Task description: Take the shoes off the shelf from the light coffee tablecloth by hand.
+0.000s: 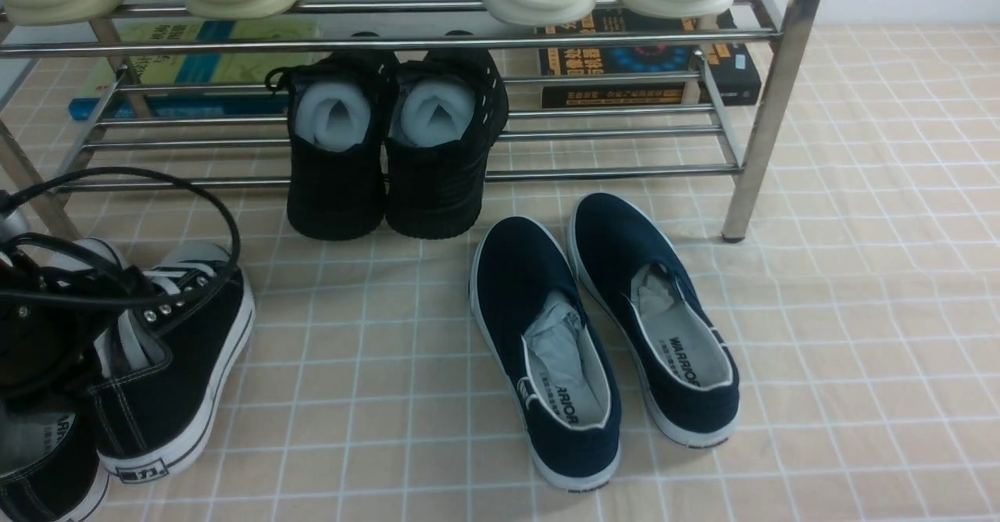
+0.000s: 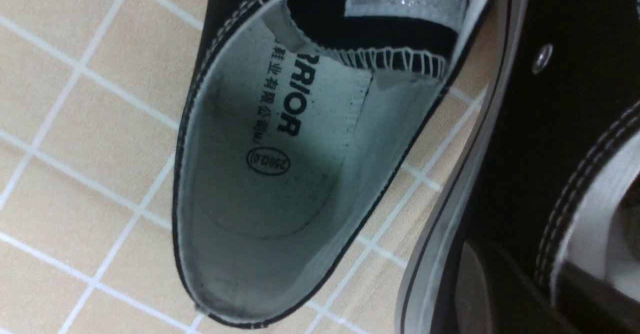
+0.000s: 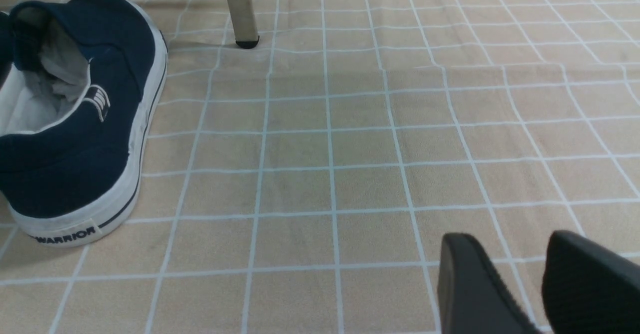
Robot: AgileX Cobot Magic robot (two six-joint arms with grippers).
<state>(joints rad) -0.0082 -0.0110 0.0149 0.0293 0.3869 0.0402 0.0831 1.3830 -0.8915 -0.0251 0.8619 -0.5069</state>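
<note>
Shoes [image 1: 176, 366]: lower left of frame, on light coffee tablecloth [image 1: 859, 311], off shelf [image 1: 769, 116]. Left gripper [image 1: 35, 350] at collar, grip state: can't tell. Right gripper [image 3: 530, 294]: slightly spread, empty. Probably release step: settle soles flat, then lift straight, clear of laces.

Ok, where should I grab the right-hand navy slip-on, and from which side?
Probably the heel rim of the navy slip-on, from above on the near side. Its heel end lies nearest, the opening faces up, and the paper fills only the toe end, leaving room inside the heel.
</note>
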